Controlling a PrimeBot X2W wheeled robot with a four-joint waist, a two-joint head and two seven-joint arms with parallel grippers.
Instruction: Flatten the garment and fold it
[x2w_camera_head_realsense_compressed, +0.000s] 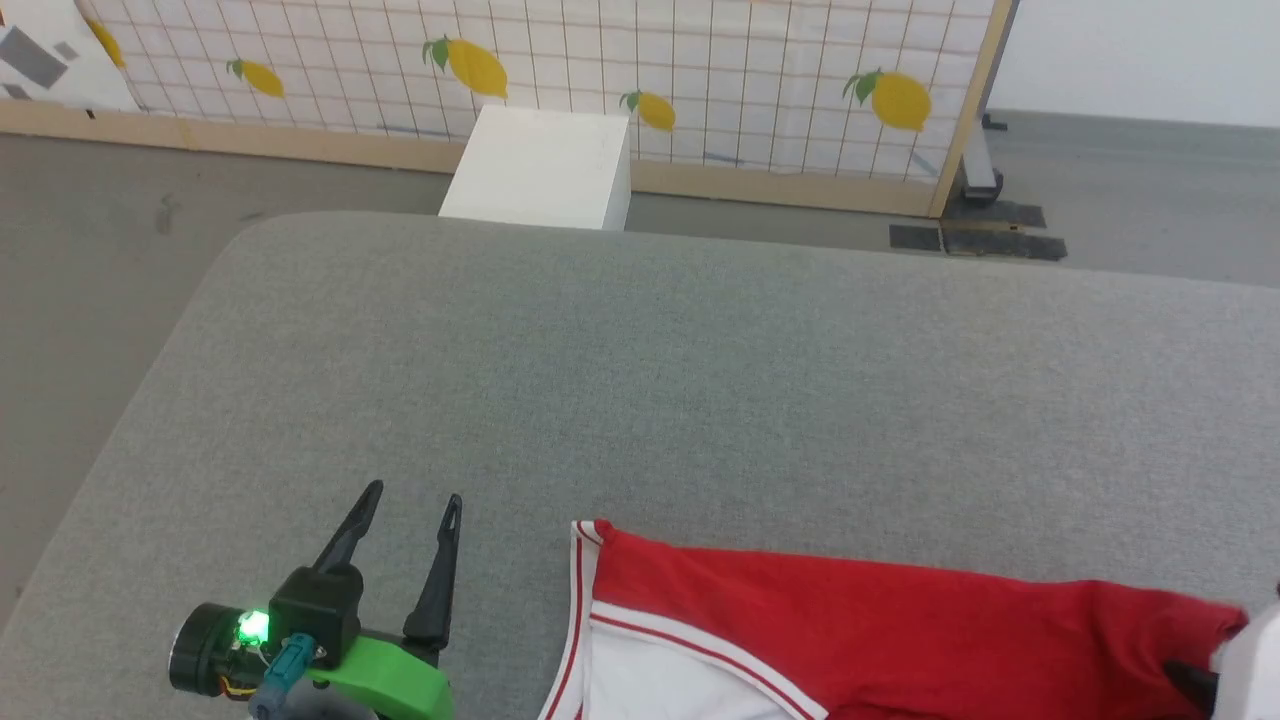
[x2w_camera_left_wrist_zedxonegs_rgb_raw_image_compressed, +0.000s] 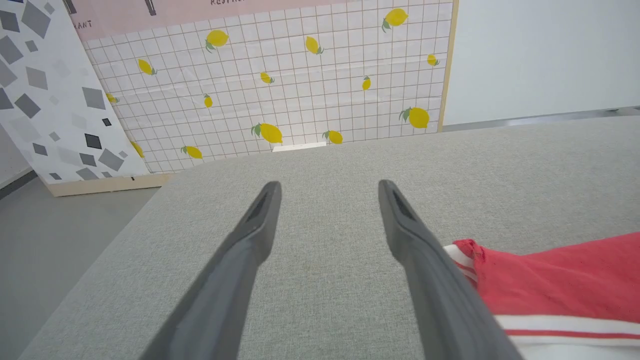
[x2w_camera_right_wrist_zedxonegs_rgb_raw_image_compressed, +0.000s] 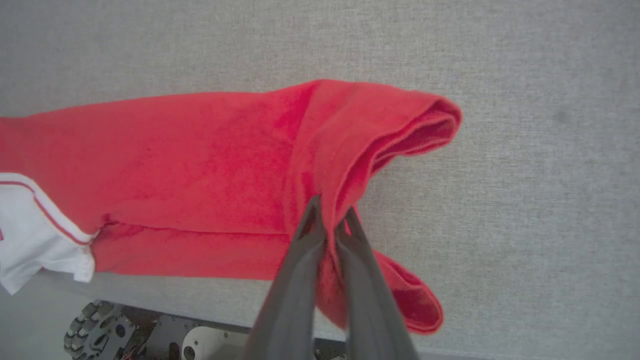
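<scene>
**Red jersey at the near edge of a big grey table**

The table is wide and grey, with a cloth top. Behind it a white box stands on the grey floor. Past that is a screen with squares and yellow lemons. The jersey lies bunched along the table's near edge (mostly red, with a white part and red stripes). The left pincer hangs just left of it, not touching, fingers spread wide with nothing between them. The right pincer is squeezed tight on a red fold at the jersey's other end.
</scene>
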